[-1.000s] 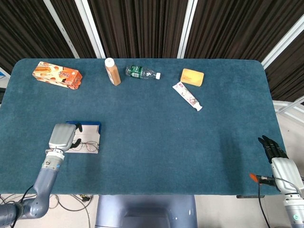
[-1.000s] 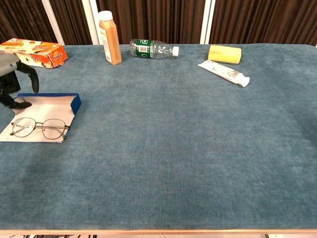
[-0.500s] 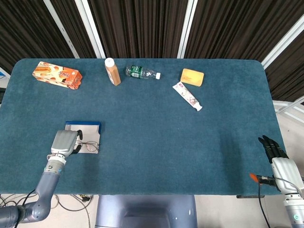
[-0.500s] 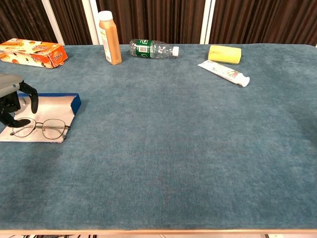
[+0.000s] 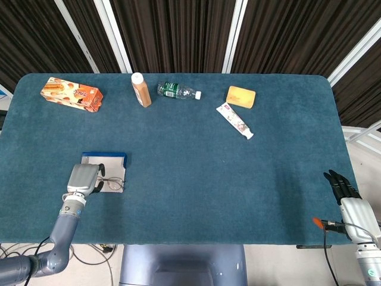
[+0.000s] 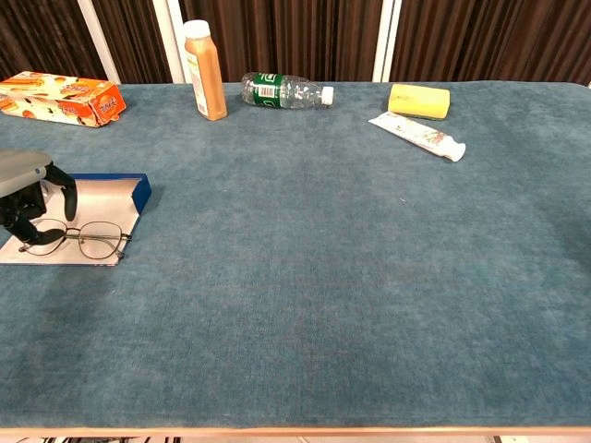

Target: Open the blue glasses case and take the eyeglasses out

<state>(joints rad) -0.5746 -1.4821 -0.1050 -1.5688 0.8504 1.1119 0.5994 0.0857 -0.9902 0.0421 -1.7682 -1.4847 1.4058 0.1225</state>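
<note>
The blue glasses case (image 6: 139, 191) lies open at the table's near left, its pale lining (image 6: 97, 197) facing up; in the head view the case (image 5: 105, 156) shows its blue far wall. The thin-framed eyeglasses (image 6: 78, 239) lie flat on the lining's front part, also seen as eyeglasses (image 5: 112, 183) from above. My left hand (image 6: 28, 188) hovers low over their left end, fingers (image 6: 26, 224) curved down to the left lens rim and thumb held apart; the left hand (image 5: 83, 177) hides that lens from above. My right hand (image 5: 344, 189) hangs off the table's right edge, fingers straight, holding nothing.
Along the far edge stand an orange snack box (image 5: 71, 94), an orange juice bottle (image 5: 141, 89), a lying water bottle (image 5: 178, 91), a yellow sponge (image 5: 240, 96) and a toothpaste tube (image 5: 234, 120). Bare blue cloth (image 5: 214, 179) covers the table's middle and right.
My left hand has come down and toward the near edge, from over the case's back part onto the left end of the eyeglasses. The eyeglasses and the right hand have not moved.
</note>
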